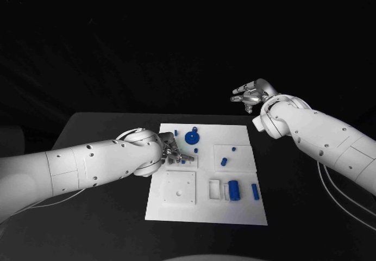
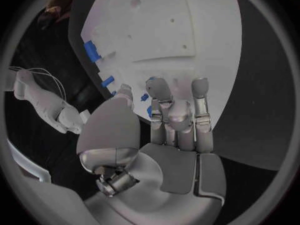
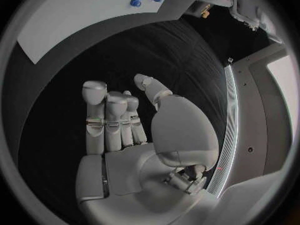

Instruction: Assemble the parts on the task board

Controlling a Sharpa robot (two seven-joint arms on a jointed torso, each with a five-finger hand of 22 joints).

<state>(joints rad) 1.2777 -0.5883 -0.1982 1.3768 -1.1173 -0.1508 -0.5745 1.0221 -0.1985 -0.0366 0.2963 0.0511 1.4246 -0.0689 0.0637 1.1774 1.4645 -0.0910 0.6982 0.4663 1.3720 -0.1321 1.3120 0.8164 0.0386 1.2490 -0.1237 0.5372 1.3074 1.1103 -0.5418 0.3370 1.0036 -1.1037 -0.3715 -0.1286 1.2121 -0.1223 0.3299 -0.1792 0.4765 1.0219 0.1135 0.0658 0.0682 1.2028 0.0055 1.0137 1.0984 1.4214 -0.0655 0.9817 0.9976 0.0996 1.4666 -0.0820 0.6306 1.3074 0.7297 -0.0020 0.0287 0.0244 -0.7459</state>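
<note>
Task board (image 1: 205, 215) lies flat in the middle of the black surface (image 1: 94, 228); it's the reference here. Left robot hand (image 1: 172, 154) sits over the board's left edge, fingers down by a small blue part (image 1: 188, 158). Can't tell whether it's grasping that part or just touching it. Left wrist view: fingers (image 2: 178, 110) stretched out over the board, blue bits partly hidden behind them.

Right robot hand (image 1: 252, 93) is lifted well beyond the board's far right corner, closed, fingers together, nothing in it. Right wrist view confirms: palm bare, fingers (image 3: 109, 117) close together.

Parts on the board: blue gear (image 1: 192, 137) near the far edge, a small peg (image 1: 224, 161) right of centre, a blue cylinder (image 1: 234, 190) and a blue bar (image 1: 255, 191) in the near right area.
</note>
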